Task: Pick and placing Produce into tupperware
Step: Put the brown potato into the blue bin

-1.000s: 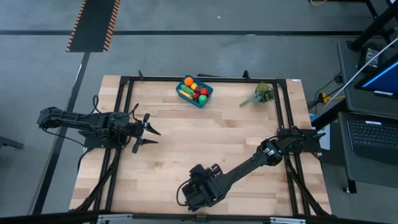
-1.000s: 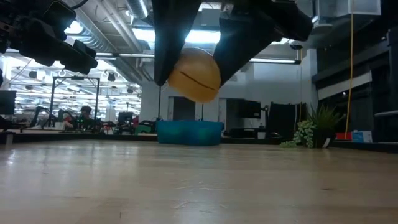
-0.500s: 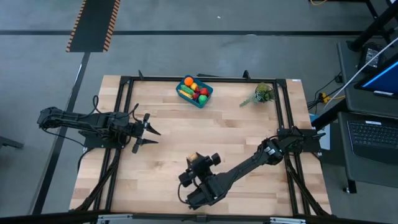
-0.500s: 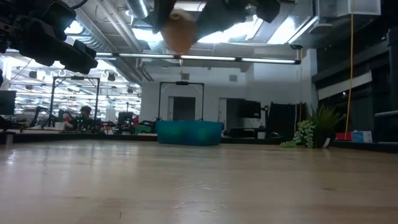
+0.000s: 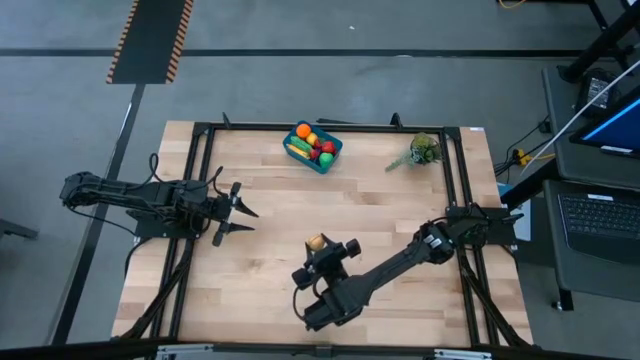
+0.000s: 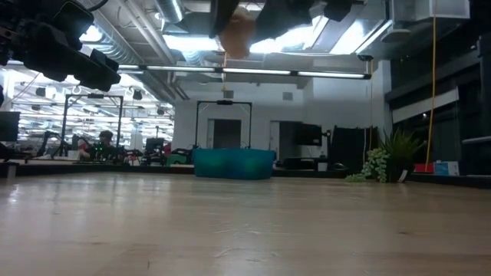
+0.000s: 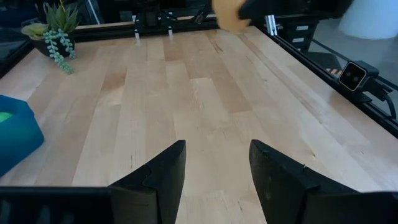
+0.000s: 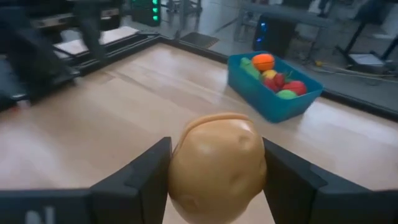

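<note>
My right gripper [image 5: 318, 247] hangs above the table's middle, toward the near edge, shut on a tan toy potato [image 8: 216, 163], also seen in the high view [image 5: 316, 241] and at the top of the low view [image 6: 236, 34]. The blue tupperware [image 5: 313, 148] sits by the far edge, its base on the table, with several toy fruits inside: orange, yellow, green, red [image 8: 273, 78]. My left gripper [image 5: 240, 216] waits open over the table's left side, its fingers [image 7: 163, 177] apart above bare wood. My right gripper pinches the tan potato [image 8: 216, 163] between its two fingers [image 8: 143, 180], one on each side of its middle. It is lifted clear of the table, high above the wood in the low view [image 6: 236, 34].
A grey-green plant sprig [image 5: 421, 151] lies near the far right corner. A black frame rail [image 5: 330, 127] runs round the table. Bare wood [image 5: 300, 200] stretches between the held potato and the container.
My right gripper, holding the potato, has risen from just above the table near its near edge and moved toward the far edge, toward the container. In the low view the potato has climbed from mid-picture to the top. The left arm has kept still.
</note>
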Controlling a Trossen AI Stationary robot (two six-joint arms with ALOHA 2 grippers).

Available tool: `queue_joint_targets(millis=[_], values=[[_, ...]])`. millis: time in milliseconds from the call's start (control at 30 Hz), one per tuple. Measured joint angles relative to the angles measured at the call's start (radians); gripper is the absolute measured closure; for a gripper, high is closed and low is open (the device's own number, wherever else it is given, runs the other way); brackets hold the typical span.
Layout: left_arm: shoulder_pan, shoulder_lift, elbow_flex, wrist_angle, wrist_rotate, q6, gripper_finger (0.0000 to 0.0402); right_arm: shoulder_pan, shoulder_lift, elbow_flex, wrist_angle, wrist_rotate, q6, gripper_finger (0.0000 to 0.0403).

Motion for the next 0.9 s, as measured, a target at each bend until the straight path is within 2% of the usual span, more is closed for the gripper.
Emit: queue_joint_targets(millis=[100, 367, 900], values=[[0.000, 0.000, 0.000, 0.000, 0.000, 0.000, 0.0231, -0.017, 0.000, -0.001, -0.063, 0.001, 0.047, 0.0194], [0.000, 0.000, 0.000, 0.000, 0.000, 0.000, 0.0231, -0.069, -0.021, -0.001, -0.063, 0.002, -0.063, 0.0194], [0.000, 0.000, 0.000, 0.000, 0.000, 0.053, 0.0231, -0.119, -0.059, -0.001, -0.063, 0.022, -0.159, 0.0194]])
